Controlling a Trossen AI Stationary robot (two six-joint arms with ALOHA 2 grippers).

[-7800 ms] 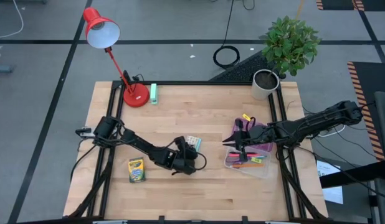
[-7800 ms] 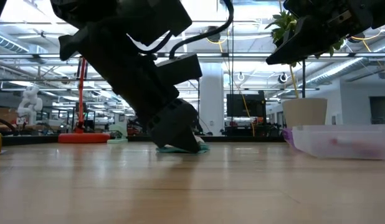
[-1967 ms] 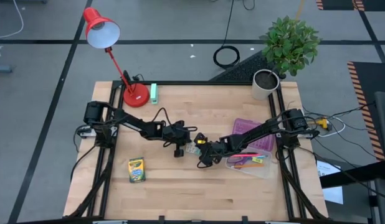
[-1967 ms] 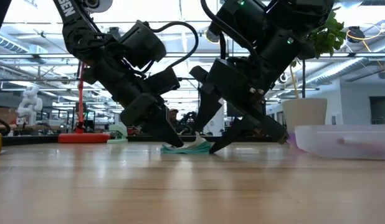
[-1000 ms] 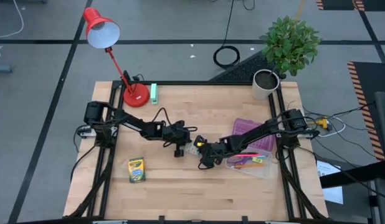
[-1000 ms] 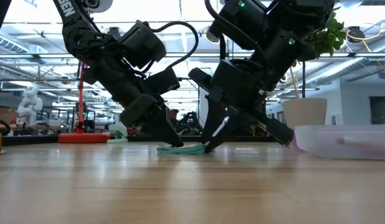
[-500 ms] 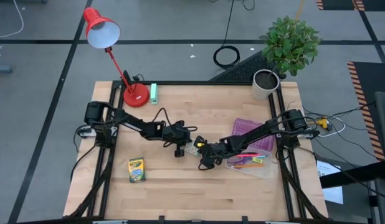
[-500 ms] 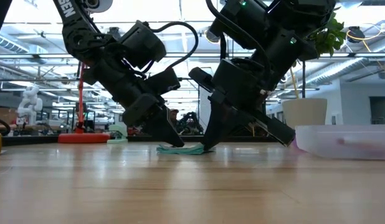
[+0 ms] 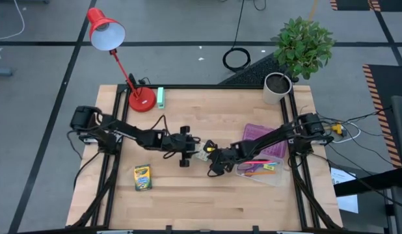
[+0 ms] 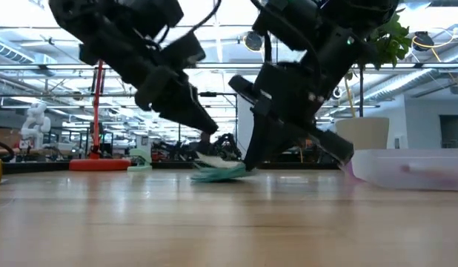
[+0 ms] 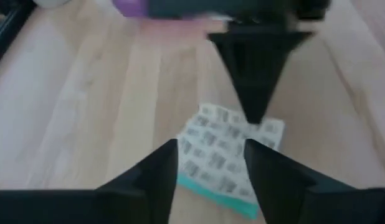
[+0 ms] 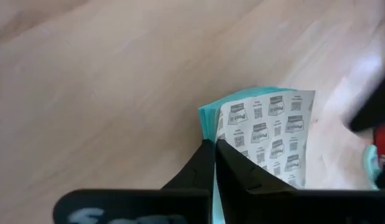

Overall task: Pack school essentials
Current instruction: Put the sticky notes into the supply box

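Your right gripper is pinched shut on one edge of the patterned pack, mid-table and tipped slightly off the wood. Your left gripper hangs spread open just beside the pack's other edge, holding nothing. The clear tray lies on the right arm's side, so that arm is better placed to carry it over.
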